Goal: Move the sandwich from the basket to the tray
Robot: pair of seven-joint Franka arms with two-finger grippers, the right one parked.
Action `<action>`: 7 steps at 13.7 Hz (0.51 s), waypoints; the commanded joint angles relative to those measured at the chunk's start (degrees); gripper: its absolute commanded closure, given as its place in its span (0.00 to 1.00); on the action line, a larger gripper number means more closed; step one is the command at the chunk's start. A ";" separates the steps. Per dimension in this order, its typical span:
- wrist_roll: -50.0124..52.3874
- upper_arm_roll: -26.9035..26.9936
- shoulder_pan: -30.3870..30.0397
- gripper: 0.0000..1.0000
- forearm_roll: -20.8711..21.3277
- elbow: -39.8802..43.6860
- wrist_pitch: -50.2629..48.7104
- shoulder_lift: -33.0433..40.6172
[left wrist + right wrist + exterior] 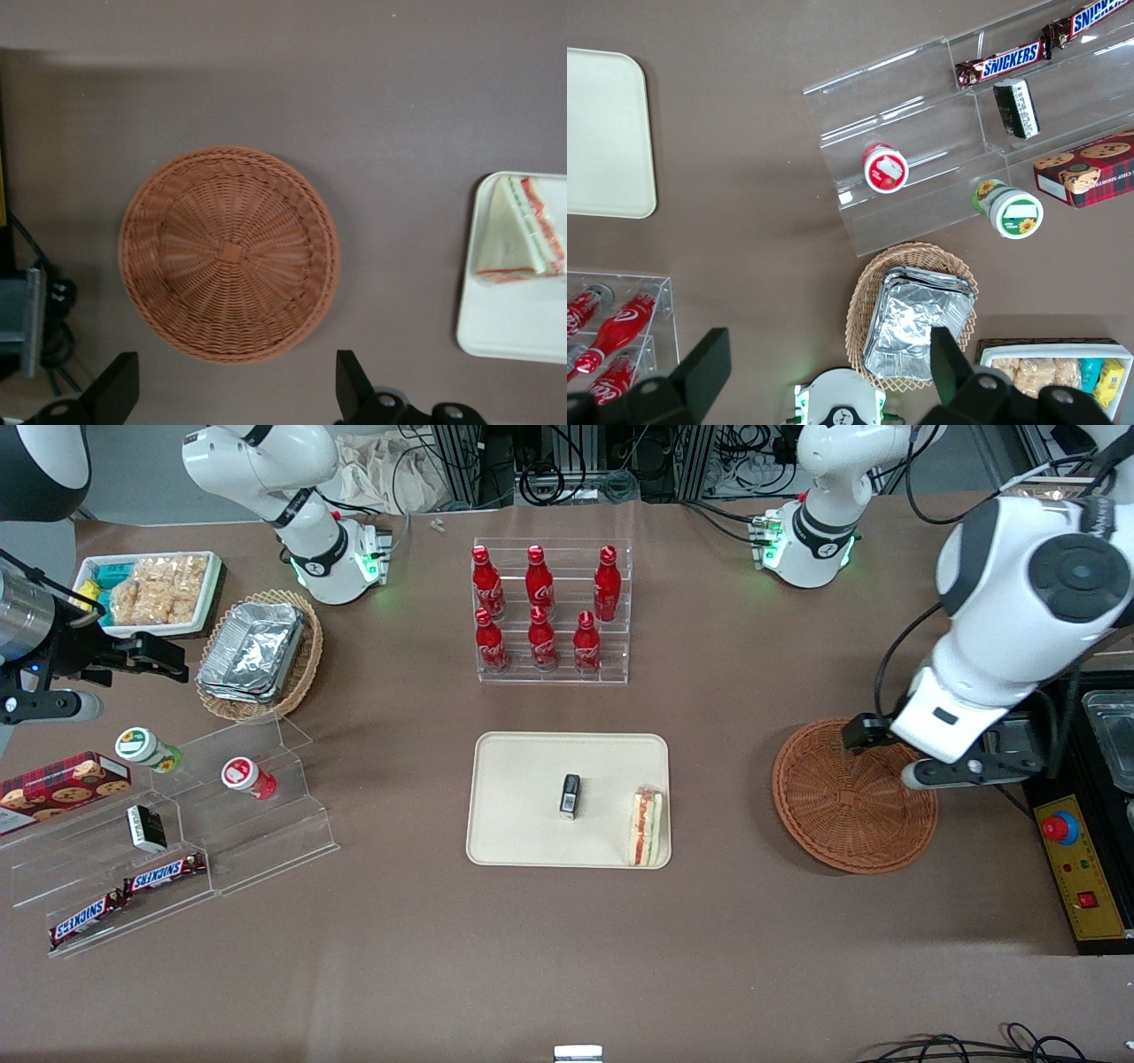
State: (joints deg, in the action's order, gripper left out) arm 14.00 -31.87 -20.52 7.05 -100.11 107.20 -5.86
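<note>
The sandwich (646,828) (523,235), a wrapped white wedge with red and green filling, lies on the cream tray (523,797) (514,319), at the tray's edge toward the working arm's end. The reddish-brown wicker basket (842,815) (230,252) sits beside the tray with nothing in it. My left gripper (895,753) (235,381) hangs above the basket's rim, on the part farther from the front camera. Its fingers are open and hold nothing.
A small black box (570,795) lies at the tray's middle. A clear rack of red bottles (551,611) stands farther from the front camera. A yellow control box (1076,868) lies beside the basket. A tan basket of foil containers (257,651) and stepped acrylic shelves (221,815) are toward the parked arm's end.
</note>
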 commanded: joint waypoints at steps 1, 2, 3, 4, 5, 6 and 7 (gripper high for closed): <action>-4.33 -0.30 -1.19 0.00 -1.34 2.36 -4.09 0.33; -4.68 -0.30 -1.19 0.00 -0.64 4.55 -4.54 -0.90; -5.20 -0.30 -1.28 0.00 -0.63 7.18 -4.98 -2.21; -5.21 -0.21 -1.37 0.00 -1.07 8.86 -6.20 -3.53; -5.47 -0.13 -1.45 0.00 -1.16 9.58 -6.48 -3.98; -5.47 -0.12 -1.46 0.00 -0.99 9.93 -6.48 -4.07; -5.56 -0.12 -1.46 0.00 -0.98 9.93 -6.48 -4.16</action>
State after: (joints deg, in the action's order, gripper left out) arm 9.74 -31.59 -21.58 6.75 -92.90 102.56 -8.10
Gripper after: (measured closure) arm 0.000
